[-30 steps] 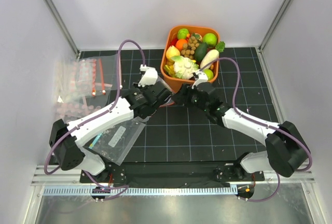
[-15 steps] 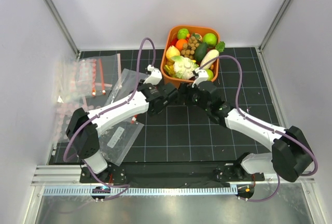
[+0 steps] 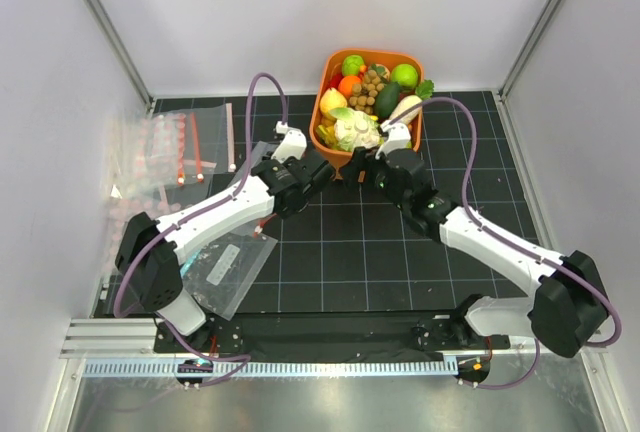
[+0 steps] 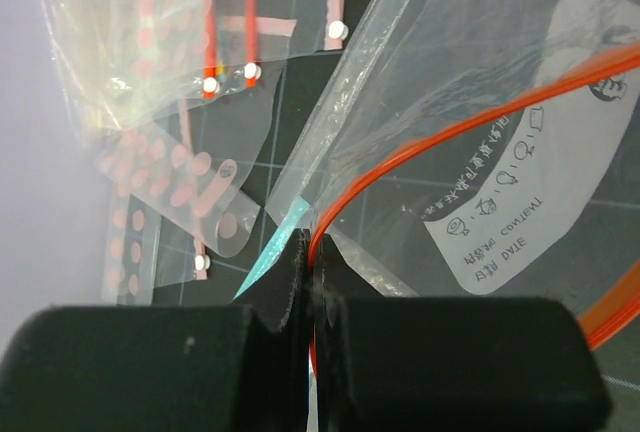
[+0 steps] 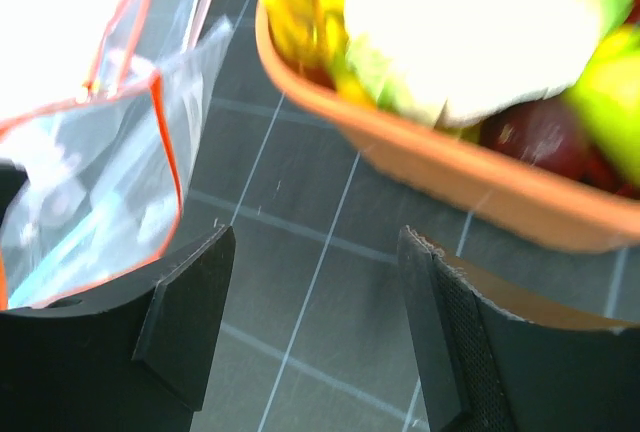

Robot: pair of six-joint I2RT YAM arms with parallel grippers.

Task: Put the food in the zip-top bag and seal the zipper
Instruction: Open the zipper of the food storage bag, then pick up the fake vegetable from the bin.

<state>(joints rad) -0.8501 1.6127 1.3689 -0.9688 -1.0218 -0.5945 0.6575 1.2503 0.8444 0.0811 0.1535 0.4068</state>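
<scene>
Red-orange zipper (image 4: 352, 190) tight between closed left fingers (image 4: 150, 362); right fingers (image 5: 185, 302) apart, beside bag (image 5: 90, 182).

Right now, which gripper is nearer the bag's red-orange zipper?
Left. The left gripper is shut on the zipper itself; the right gripper is open beside the zip-top bag, facing the orange bin.

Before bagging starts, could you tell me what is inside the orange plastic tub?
Visible: white cauliflower, yellow fruit, brown ball cluster, dark green piece, round green fruit. Anything beneath this top layer is covered.
</scene>
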